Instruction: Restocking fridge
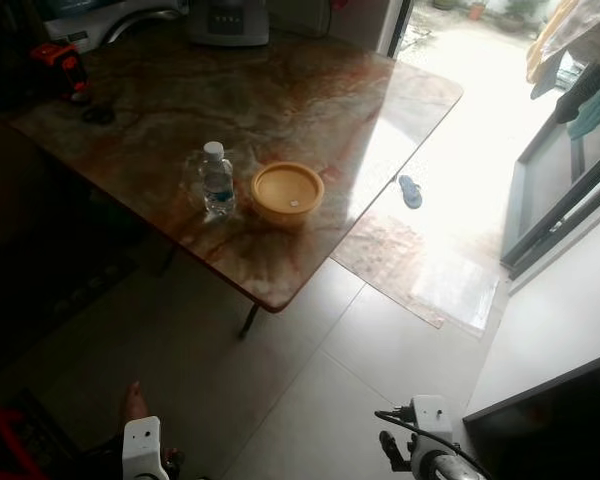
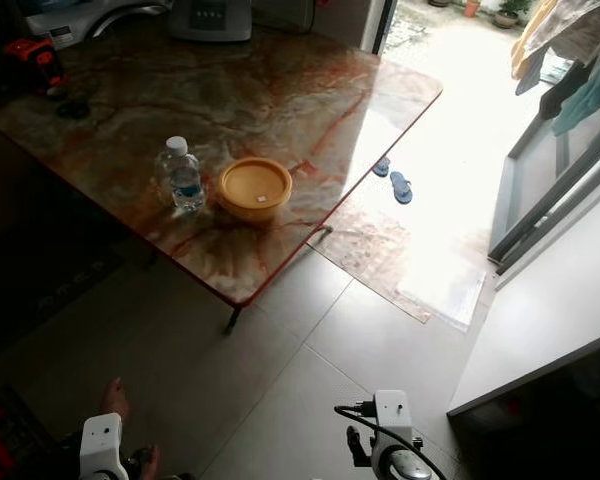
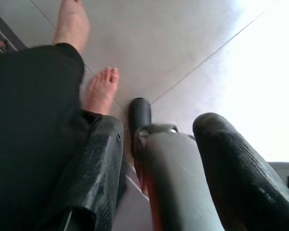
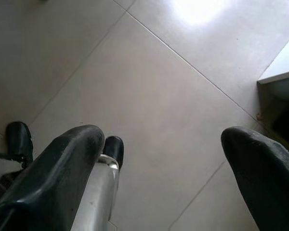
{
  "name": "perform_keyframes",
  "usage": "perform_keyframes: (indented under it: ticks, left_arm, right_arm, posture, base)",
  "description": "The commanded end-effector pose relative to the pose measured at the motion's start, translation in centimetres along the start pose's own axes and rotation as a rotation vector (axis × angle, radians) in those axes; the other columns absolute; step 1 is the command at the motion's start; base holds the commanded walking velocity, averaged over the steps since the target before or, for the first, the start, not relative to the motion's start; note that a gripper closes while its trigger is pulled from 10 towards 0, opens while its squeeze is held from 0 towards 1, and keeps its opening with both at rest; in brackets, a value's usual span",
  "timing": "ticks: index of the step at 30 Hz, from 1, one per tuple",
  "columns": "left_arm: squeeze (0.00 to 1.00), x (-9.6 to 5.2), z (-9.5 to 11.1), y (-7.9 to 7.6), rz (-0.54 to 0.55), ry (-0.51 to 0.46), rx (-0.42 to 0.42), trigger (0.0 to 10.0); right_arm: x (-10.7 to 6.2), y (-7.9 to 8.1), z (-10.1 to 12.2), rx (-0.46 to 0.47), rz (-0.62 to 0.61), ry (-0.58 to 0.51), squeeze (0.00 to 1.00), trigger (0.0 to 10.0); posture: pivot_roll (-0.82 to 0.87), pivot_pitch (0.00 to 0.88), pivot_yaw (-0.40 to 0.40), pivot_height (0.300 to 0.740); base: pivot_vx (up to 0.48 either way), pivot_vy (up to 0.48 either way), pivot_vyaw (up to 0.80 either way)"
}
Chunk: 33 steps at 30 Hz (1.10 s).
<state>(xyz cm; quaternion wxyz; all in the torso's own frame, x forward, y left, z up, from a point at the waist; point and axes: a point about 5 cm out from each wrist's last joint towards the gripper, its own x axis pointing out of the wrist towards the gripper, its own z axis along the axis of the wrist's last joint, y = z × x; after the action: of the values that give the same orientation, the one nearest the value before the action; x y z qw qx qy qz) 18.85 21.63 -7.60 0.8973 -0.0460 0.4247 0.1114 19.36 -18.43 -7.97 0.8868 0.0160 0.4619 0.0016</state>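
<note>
Clear plastic water bottle with white cap and blue label (image 1: 216, 180) stands upright on the polished brown-and-red marble table (image 1: 280, 90), near the table's front edge, with a shallow round yellow bowl (image 1: 287, 192) just beside it at its 3 o'clock; the two look close but not clearly touching. Bottle sits at roughly 11 o'clock from the robot's stance, well apart from both arms. Left gripper (image 3: 154, 168) hangs low at the robot's side, its two black fingers spread apart over pale floor tile with nothing between them; a person's bare feet (image 3: 102, 89) stand on the tile close by. Right gripper (image 4: 159, 168) also hangs low, fingers wide apart and empty above the tile. A dark cabinet edge (image 1: 560, 400), possibly the fridge, shows at 4 o'clock; I cannot confirm that. A pair of blue sandals (image 2: 395, 180) lies on the floor beyond the table's far corner at 1 o'clock. Judgement: step in hand is the approach to the table, reach not yet begun. To do it well, walk forward and slightly left, square up to the table edge, mind the feet nearby. Take the bottle from its 9 o'clock side, away from the bowl, gripping the body below the cap to keep it upright.
</note>
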Motion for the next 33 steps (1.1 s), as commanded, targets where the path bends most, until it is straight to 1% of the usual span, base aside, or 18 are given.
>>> perform_keyframes:
  ticks: [1,4,6,10,21,24,26,27,29,30,31,33]
  left_arm:
    - [0.0,-0.2,-0.9,0.4,0.009,0.03,0.003,10.0]
    - [0.0,-0.2,-0.9,0.3,0.006,0.034,0.01,10.0]
    - [0.0,-0.2,-0.9,0.3,0.004,0.035,0.01,10.0]
    - [0.0,-0.2,-0.9,0.3,0.002,0.037,0.011,10.0]
    - [0.0,-0.2,-1.0,0.3,0.001,0.032,0.015,10.0]
    - [0.0,-0.2,-1.0,0.4,0.015,0.025,0.019,10.0]
    - [0.0,-0.3,-0.9,0.4,0.016,0.008,0.015,10.0]
    - [0.0,-0.3,-0.7,0.4,0.012,-0.021,0.019,10.0]
    - [0.0,-0.3,-0.6,0.4,0.012,-0.038,0.027,10.0]
    - [0.0,-0.3,-0.4,0.4,0.016,-0.064,0.022,10.0]
    - [0.0,-0.3,-0.4,0.4,0.016,-0.064,0.022,10.0]
    - [0.0,-0.5,0.3,0.6,0.036,-0.164,0.009,10.0]
  right_arm:
    - [0.0,0.2,-0.4,-0.004,-0.001,0.019,0.0,10.0]
    - [0.1,0.9,0.0,-0.001,0.002,0.014,0.0,10.0]
    - [0.2,0.9,0.1,0.001,0.001,0.012,0.0,10.0]
    - [0.0,0.5,-0.4,0.001,-0.004,0.016,0.0,10.0]
    - [-0.1,0.2,-0.7,0.008,0.0,0.016,0.0,10.0]
    - [-0.1,0.1,-0.8,0.009,0.001,0.019,0.0,10.0]
    - [-0.1,0.1,-0.9,0.01,0.002,0.021,0.0,10.0]
    - [-0.1,0.1,-0.9,0.01,0.002,0.022,0.0,10.0]
    - [-0.1,0.1,-1.0,0.01,0.002,0.022,0.0,10.0]
    - [-0.1,0.1,-1.0,0.01,0.003,0.023,0.0,10.0]
    - [-0.1,0.1,-1.0,0.01,0.003,0.023,0.0,10.0]
    - [-0.1,0.1,-1.1,0.011,0.004,0.025,0.0,10.0]
  posture:
    - [-0.01,0.162,-0.103,0.74]
    - [-0.02,0.162,-0.1,0.74]
    - [-0.02,0.162,-0.099,0.74]
    - [-0.02,0.163,-0.101,0.74]
    - [-0.01,0.173,-0.103,0.74]
    - [-0.02,0.177,-0.102,0.74]
    - [-0.01,0.179,-0.101,0.74]
    - [-0.01,0.18,-0.1,0.74]
    - [-0.01,0.18,-0.1,0.74]
    - [-0.01,0.181,-0.099,0.74]
    - [-0.01,0.181,-0.099,0.74]
    - [-0.02,0.184,-0.095,0.74]
  base:
    - [0.0,-0.349,0.0]
    - [0.0,-0.347,0.0]
    - [0.0,-0.349,0.0]
    - [0.0,-0.346,0.0]
    - [0.0,-0.349,0.0]
    - [0.0,0.0,0.0]
    - [0.0,0.0,0.0]
    - [0.0,0.0,0.0]
    - [0.0,0.0,0.0]
    - [0.0,0.0,0.0]
    - [0.0,0.0,0.0]
    - [0.0,0.0,0.0]
